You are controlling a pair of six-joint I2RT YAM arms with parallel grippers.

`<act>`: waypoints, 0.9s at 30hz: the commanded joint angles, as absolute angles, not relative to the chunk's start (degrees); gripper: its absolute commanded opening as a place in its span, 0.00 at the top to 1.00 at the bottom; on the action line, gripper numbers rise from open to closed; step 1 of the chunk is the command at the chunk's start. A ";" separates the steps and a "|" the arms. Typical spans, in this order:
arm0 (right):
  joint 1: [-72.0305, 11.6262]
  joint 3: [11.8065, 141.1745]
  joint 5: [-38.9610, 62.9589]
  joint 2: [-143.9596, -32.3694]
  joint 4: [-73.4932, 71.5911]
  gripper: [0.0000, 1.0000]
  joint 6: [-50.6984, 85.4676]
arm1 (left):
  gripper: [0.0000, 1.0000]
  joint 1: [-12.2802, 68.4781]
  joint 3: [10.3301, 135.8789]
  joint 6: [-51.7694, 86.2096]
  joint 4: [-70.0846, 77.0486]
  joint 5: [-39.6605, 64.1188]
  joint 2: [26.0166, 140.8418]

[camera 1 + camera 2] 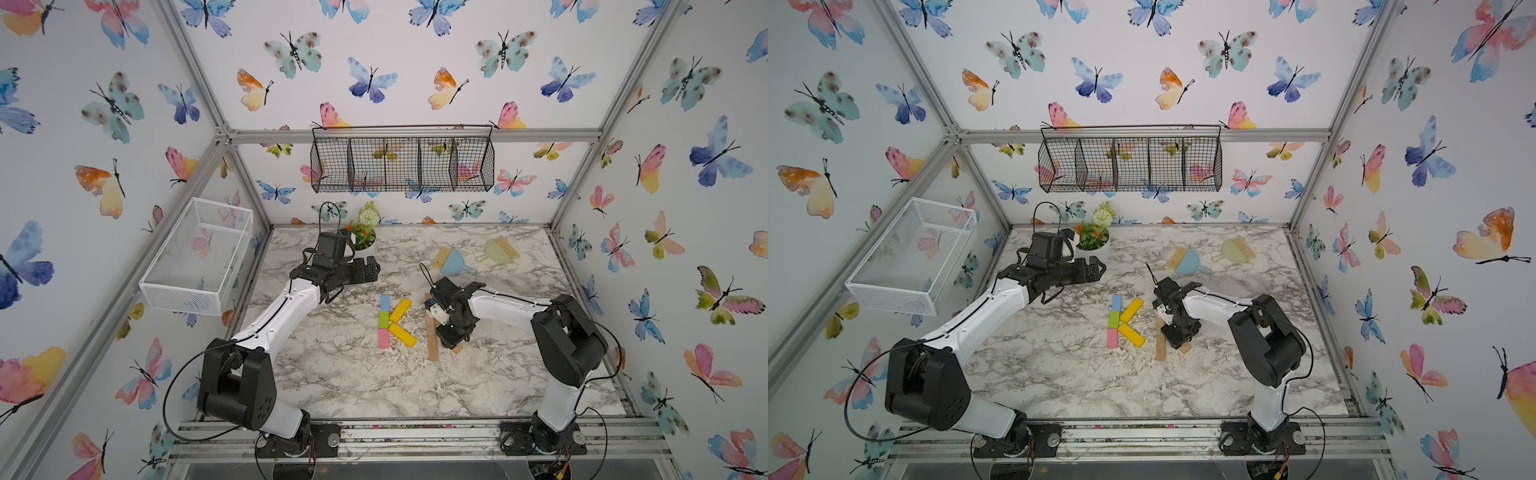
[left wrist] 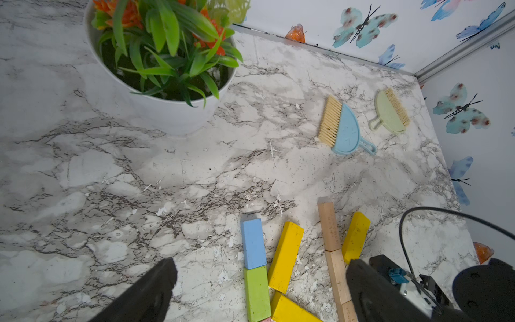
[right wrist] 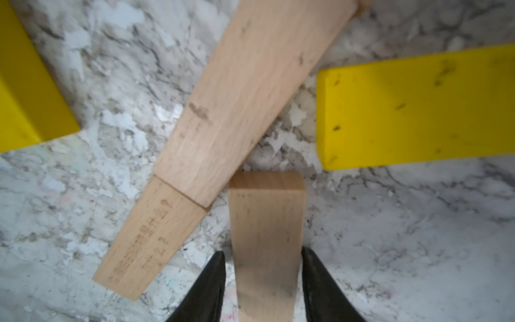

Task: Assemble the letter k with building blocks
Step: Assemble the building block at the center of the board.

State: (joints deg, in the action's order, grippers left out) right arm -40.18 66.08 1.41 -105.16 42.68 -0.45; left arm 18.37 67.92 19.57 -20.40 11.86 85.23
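Tan block [image 3: 266,223] lies flat on the table [image 3: 404,237], its far end just beside the joint in the tan stem [image 3: 239,92] and angled to it. A yellow bar [image 3: 415,108] lies near on the other side, apart from both. My right gripper [image 3: 263,251] straddles the block low down with its jaws a little parted. Table shows between one finger [image 3: 207,287] and the wood, and the other finger is at or on the edge, so I see no clamp. Left gripper [image 1: 371,270] hangs wide open and empty, well back by the plant pot [image 1: 365,245]. The coloured K [image 1: 390,320] sits complete just beside the stem, on the left arm's side. My reading is that this block is a leg of a second K, and the step is letting it go cleanly. To do that well I should widen evenly until both fingers are clear, then rise straight with no sideways drift. The close finger could drag the block off its angle or knock it into the stem and split the joint. Whether the block's end touches the stem or sits just apart, I cannot tell from here.
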 commanded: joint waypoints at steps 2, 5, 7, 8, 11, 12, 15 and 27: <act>-40.52 67.06 0.44 -105.71 44.12 0.52 0.26 | 0.02 18.00 68.12 19.66 -20.11 12.09 85.34; -40.58 67.24 0.35 -105.41 44.38 0.51 0.35 | 0.02 17.93 68.12 19.67 -20.12 12.10 85.39; -40.60 67.40 0.28 -105.21 44.46 0.51 0.44 | 0.02 18.01 68.12 19.65 -20.01 12.13 85.36; -40.62 67.41 0.15 -105.13 44.47 0.50 0.44 | 0.02 18.01 68.12 19.69 -20.04 12.17 85.36; -40.61 67.57 0.00 -104.90 44.58 0.49 0.61 | 0.02 18.01 68.12 19.67 -20.04 12.21 85.34; -40.61 67.66 -0.04 -104.77 44.71 0.47 0.70 | 0.02 18.02 68.03 19.55 -20.03 12.23 85.31; -40.65 67.76 -0.48 -103.89 44.69 0.42 0.96 | 0.02 17.97 67.86 19.35 -19.95 12.13 84.83; -40.61 70.20 -7.03 -96.69 45.79 0.24 3.77 | 0.02 17.99 66.42 19.34 -19.37 5.70 81.20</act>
